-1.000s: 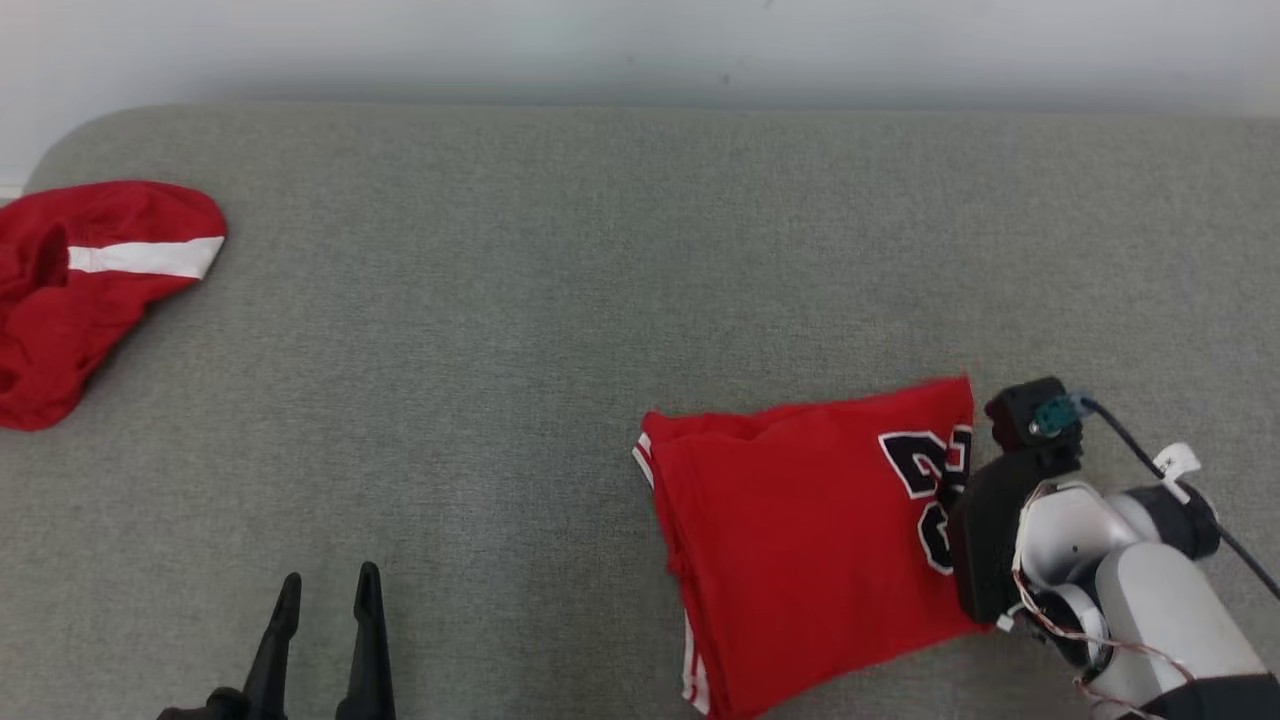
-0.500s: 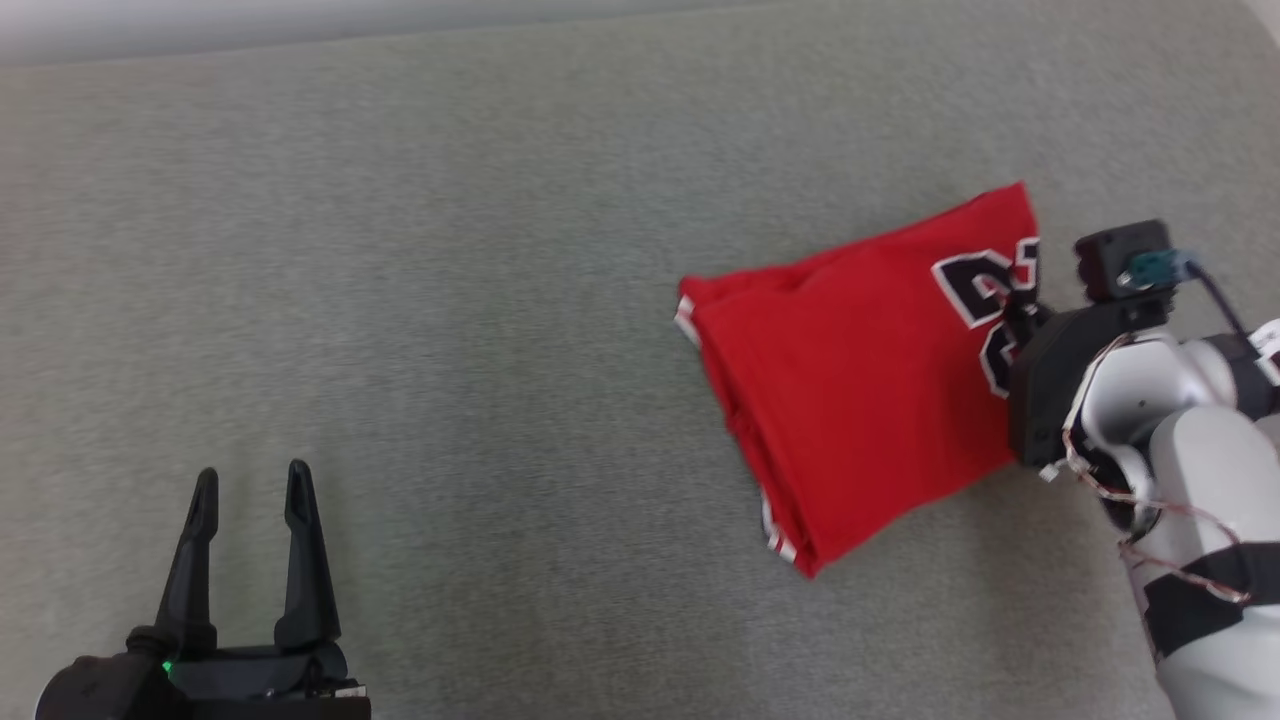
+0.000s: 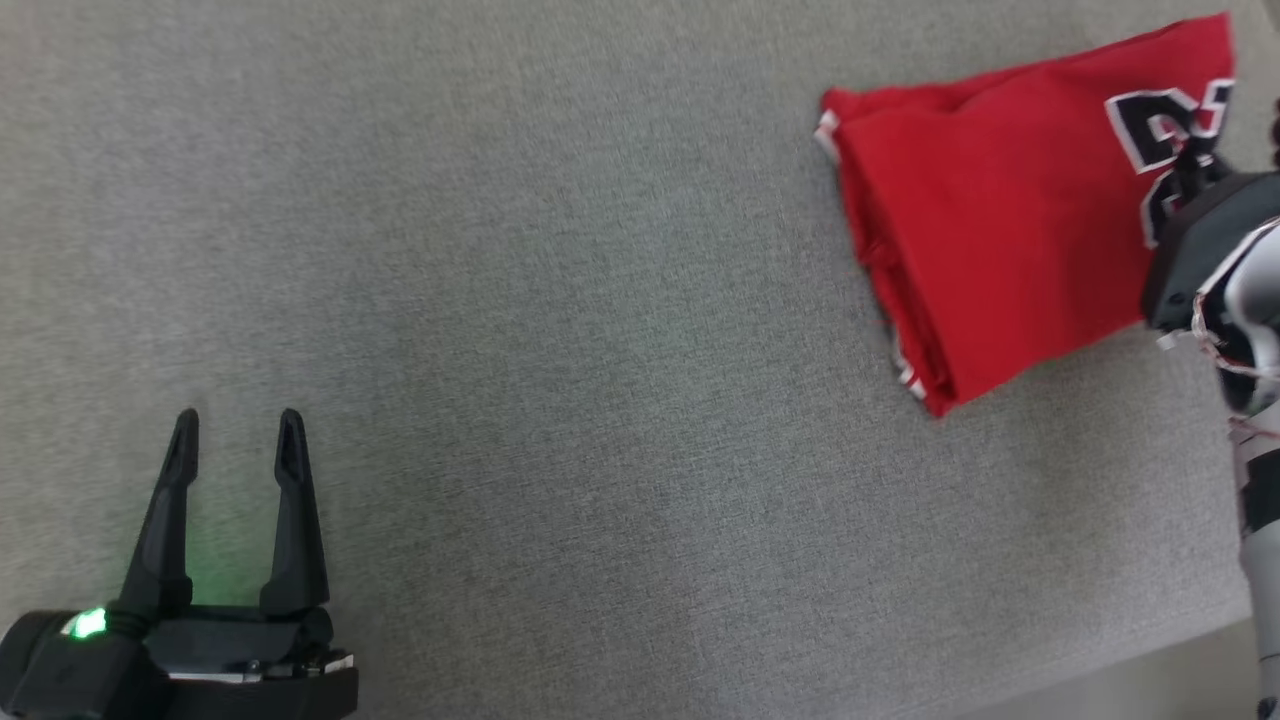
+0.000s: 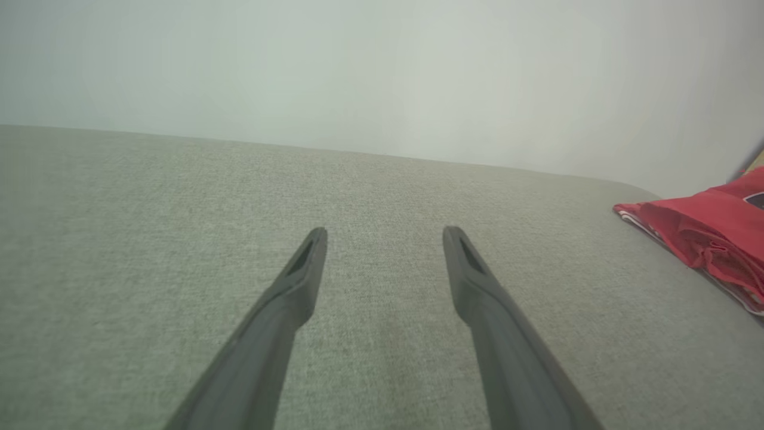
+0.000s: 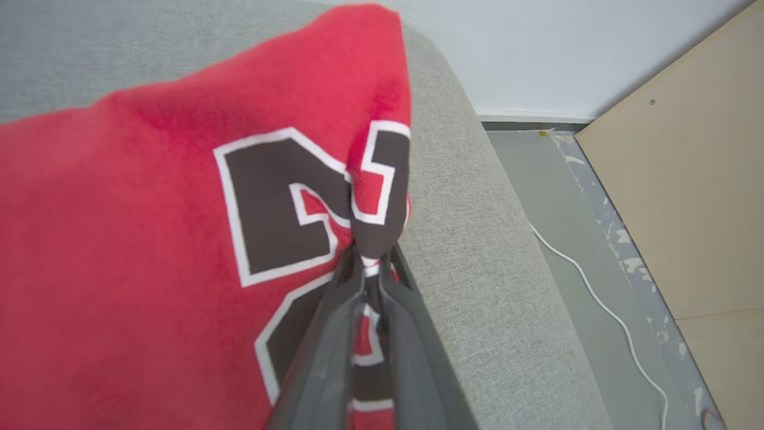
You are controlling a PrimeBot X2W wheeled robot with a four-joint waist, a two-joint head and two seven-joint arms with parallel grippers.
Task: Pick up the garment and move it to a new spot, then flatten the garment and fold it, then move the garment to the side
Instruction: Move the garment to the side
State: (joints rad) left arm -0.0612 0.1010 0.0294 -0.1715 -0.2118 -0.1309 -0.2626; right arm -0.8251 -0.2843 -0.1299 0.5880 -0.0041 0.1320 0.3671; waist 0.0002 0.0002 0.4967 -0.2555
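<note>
Now | one garment [image 3: 1000,200], folded | right gripper [image 5: 371,258] pinching it | left gripper [image 3: 239,428] spread

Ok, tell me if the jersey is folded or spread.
Folded: the jersey is a compact rectangle with stacked layers showing along its edge.

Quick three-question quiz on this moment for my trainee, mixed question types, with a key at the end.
1. True or false: the left gripper is holding the red jersey.
2. Where does the right gripper clamp the jersey? A: at the white-striped end. B: at the edge with the black printed number. C: nowhere, its fingers are spread apart.
3. Fill in: the jersey lies ____ (folded or spread flat) on the grey cushion.

Key: 1 false, the left gripper is open and well apart from the jersey. 2 B. 3 folded.
</note>
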